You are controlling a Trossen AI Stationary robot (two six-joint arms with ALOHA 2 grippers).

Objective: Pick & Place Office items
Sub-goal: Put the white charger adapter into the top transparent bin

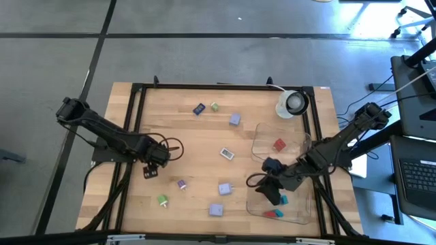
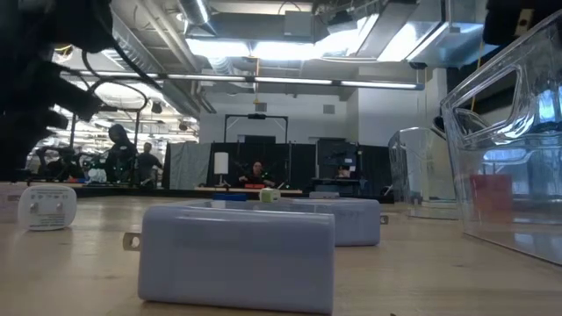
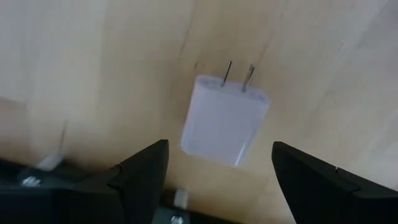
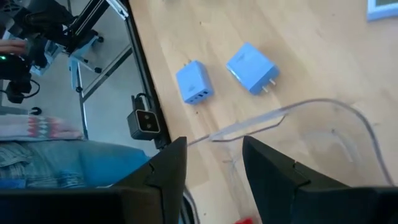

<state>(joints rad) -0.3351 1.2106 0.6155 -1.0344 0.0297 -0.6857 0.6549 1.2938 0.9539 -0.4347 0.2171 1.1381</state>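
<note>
left gripper [image 1: 151, 168] sits low over the left side of the wooden table [image 1: 177, 136], fingers spread wide, nothing between them. its wrist view looks straight down on a small white plug-in charger block [image 3: 224, 120], two metal prongs pointing away, lying flat on the wood in the gap between the fingers but not touched. good line-up, i'd say. to do this cleanly: come straight down, straddle the block across its flat sides, keep clear of the prongs, close only once the fingertips are down beside the body, otherwise it could skid on the smooth wood.

right gripper [image 1: 272, 189] hangs over the near clear plastic tray [image 1: 303, 219] on the right, fingers part-way apart, nothing visibly held. red and teal blocks already lie in that tray; other small coloured blocks remain scattered across the table.
</note>
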